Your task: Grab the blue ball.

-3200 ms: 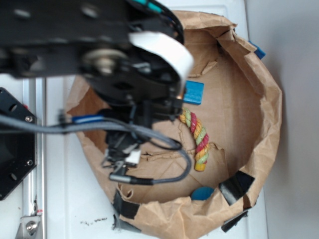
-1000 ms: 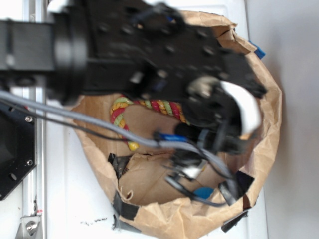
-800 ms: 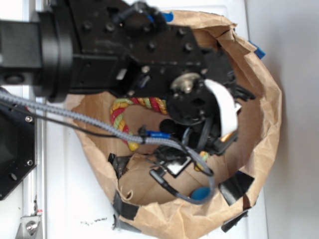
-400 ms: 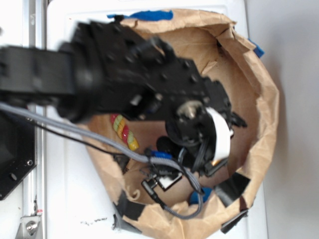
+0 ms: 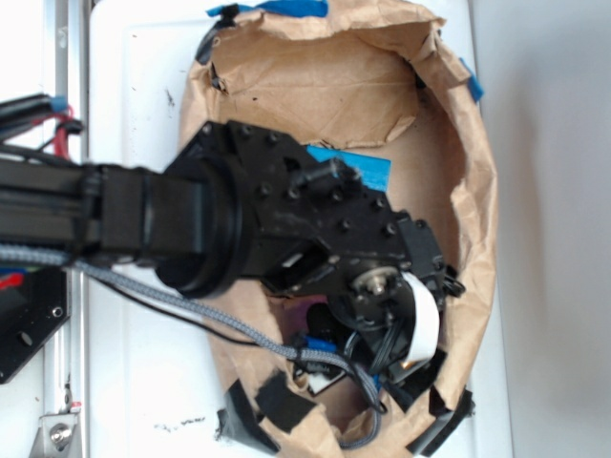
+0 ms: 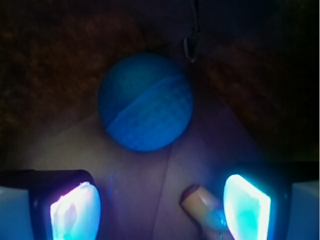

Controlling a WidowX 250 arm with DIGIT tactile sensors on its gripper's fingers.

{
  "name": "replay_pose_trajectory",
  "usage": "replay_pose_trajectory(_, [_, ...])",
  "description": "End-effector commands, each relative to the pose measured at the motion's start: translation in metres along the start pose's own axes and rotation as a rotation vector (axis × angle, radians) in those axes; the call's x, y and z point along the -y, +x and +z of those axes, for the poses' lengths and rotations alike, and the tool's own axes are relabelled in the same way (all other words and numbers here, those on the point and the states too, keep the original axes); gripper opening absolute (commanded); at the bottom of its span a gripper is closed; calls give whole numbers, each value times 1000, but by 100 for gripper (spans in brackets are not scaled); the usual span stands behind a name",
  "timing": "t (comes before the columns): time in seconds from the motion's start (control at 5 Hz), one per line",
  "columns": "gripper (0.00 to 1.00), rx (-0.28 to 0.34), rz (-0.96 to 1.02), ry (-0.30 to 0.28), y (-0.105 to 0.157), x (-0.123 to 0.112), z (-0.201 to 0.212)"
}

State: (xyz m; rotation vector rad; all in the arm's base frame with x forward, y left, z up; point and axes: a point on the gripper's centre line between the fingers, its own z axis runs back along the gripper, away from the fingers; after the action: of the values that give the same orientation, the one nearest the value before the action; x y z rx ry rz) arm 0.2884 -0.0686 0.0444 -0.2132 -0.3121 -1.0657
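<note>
The blue ball (image 6: 145, 102) is showing only in the wrist view, where it is sitting on the brown paper floor, round and smooth with a lighter band crossing it on a slant. In the exterior view it is hidden under the robot arm (image 5: 191, 239), so its place in the paper bag (image 5: 477, 219) cannot be read there directly.

In the wrist view the ball is lying ahead of the claw (image 6: 160, 207), above the gap between the two fingers and a little toward the left-hand one, apart from both. The fingertips (image 6: 75, 210) are glowing pale cyan at the bottom corners of the frame, spread wide with nothing between them, so the claw is released. A small yellowish, rope-like end (image 6: 200, 202) is lying just beside the right-hand fingertip; what it is exactly is hard to tell in the dim light.

The exterior view is giving the wider setting instead. The black arm is reaching from the left into the lower part of the brown bag, whose rolled walls are standing on the white counter (image 5: 134, 86). A flat blue block (image 5: 358, 167) is peeking out above the arm's wrist. Blue tape strips (image 5: 277, 9) are sticking to the bag's top rim, and black tape patches (image 5: 277, 401) are lying along its lower edge. A grey braided cable (image 5: 172, 301) is running beneath the arm.
</note>
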Motion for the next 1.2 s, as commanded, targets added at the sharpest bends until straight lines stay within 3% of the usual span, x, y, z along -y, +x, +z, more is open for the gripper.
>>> replay_pose_trajectory(0.0, [100, 177, -101, 5, 19, 7, 9])
replay_pose_trajectory(0.2, [100, 212, -91, 68, 20, 9, -1])
replay_pose_trajectory(0.4, [100, 211, -72, 58, 24, 4, -14])
replay_pose_trajectory(0.6, [0, 191, -32, 57, 25, 0, -21])
replay_pose_trajectory(1.0, [0, 193, -30, 54, 23, -5, -9])
